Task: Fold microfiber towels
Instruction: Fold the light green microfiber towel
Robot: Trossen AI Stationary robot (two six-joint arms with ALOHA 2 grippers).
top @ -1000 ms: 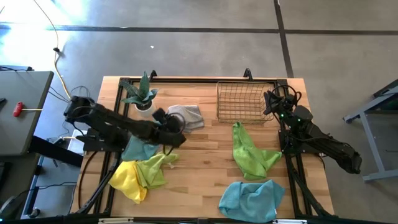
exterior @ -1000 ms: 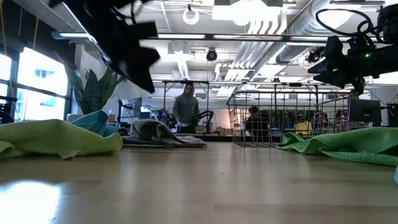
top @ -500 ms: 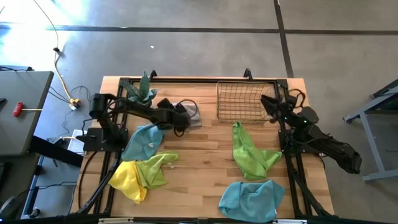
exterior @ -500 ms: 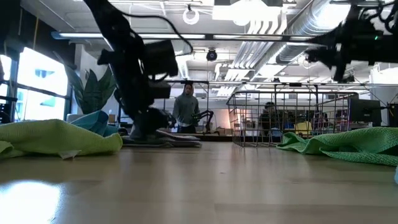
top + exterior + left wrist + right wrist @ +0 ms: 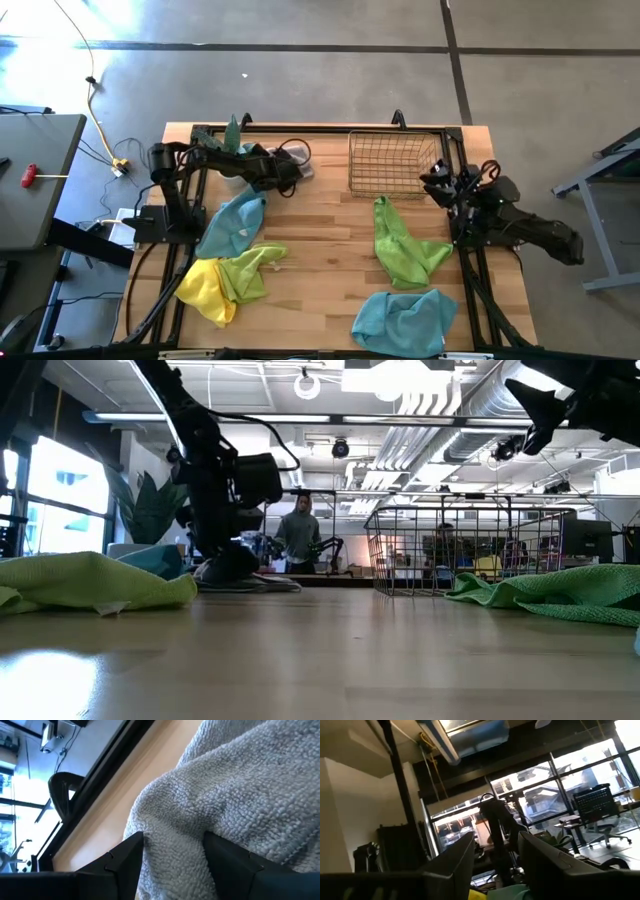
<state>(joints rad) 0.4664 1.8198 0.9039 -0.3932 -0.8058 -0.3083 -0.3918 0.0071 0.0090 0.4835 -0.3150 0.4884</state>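
Straddling the grey towel (image 5: 296, 160) at the table's (image 5: 320, 240) far edge, my left gripper (image 5: 290, 170) gapes unclenched (right gripper (image 5: 432, 183) too).

Looked over every view and honestly there's no writing, label, brand or number I can read anywhere. Stuff in the room behind the table is just too small to make out

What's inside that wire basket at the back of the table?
Nothing. From above, the wooden table shows through the brass-coloured wire basket, and no cloth is inside. In the low view, only the room shows through its bars. All the towels lie outside it.
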